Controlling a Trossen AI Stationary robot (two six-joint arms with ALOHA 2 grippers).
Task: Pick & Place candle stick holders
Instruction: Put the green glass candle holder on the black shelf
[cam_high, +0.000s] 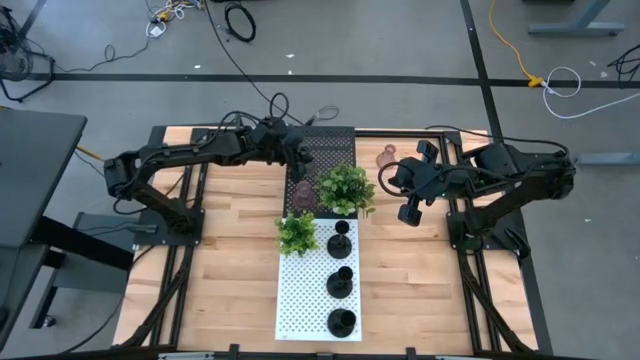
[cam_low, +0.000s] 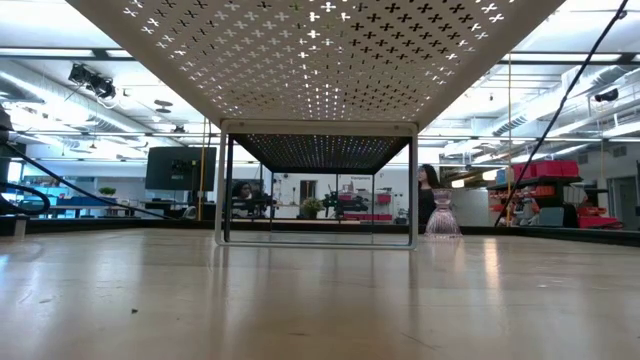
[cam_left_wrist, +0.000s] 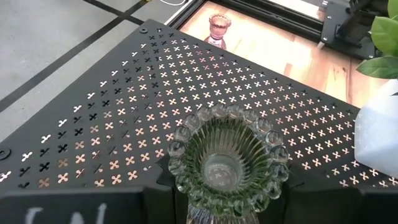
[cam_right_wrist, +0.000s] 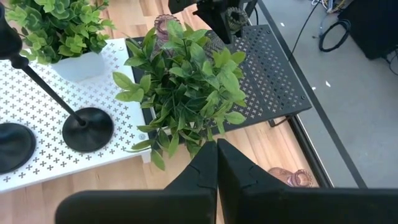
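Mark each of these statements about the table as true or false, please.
1. Three black candle stick holders stand on the white perforated tray. True.
2. The right gripper holds a glass holder. False: its jaws are shut on nothing, near the larger plant.
3. A pink glass holder stands on the wooden table, beside the black perforated tray. True.
4. Both plants stand on the black perforated tray. False: the smaller plant stands on the white perforated tray.
5. The left gripper holds a greenish glass holder over the black perforated tray. True.
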